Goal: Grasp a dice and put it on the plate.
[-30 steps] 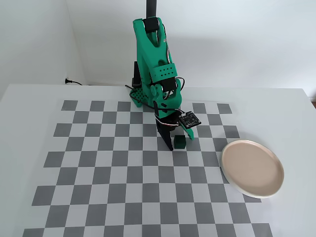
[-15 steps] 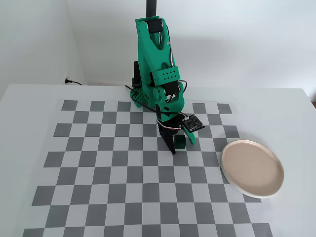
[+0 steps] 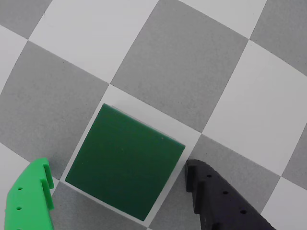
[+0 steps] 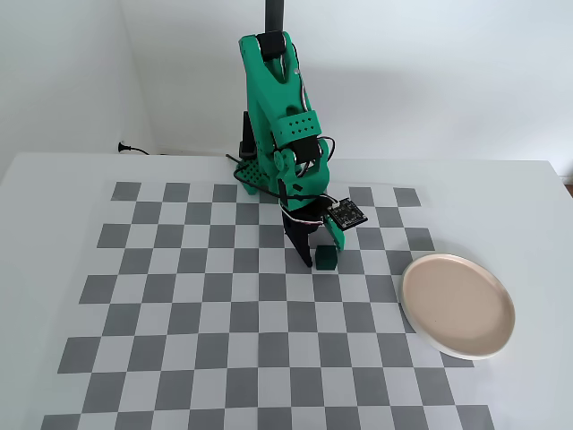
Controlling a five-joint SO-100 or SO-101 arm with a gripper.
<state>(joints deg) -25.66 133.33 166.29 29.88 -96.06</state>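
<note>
A grey-and-white checkerboard mat (image 4: 224, 313) covers most of a white table (image 4: 54, 179) set against plain white walls. In the fixed view's upper left, a black cable (image 4: 134, 150) runs along the table's back edge. At centre, the bright green arm (image 4: 282, 116) bends down over the mat; its base is partly hidden behind its own links. The gripper (image 4: 322, 255) stands narrowly apart around the dark green dice (image 4: 326, 258), which rests on the mat. In the wrist view the dice (image 3: 125, 163) fills the lower centre, with the green finger (image 3: 29, 201) just beside its left corner and the black finger (image 3: 216, 201) just beside its right edge; whether either touches is hard to make out. The pinkish-beige plate (image 4: 425, 331) sits at the right, well apart from the dice.
</note>
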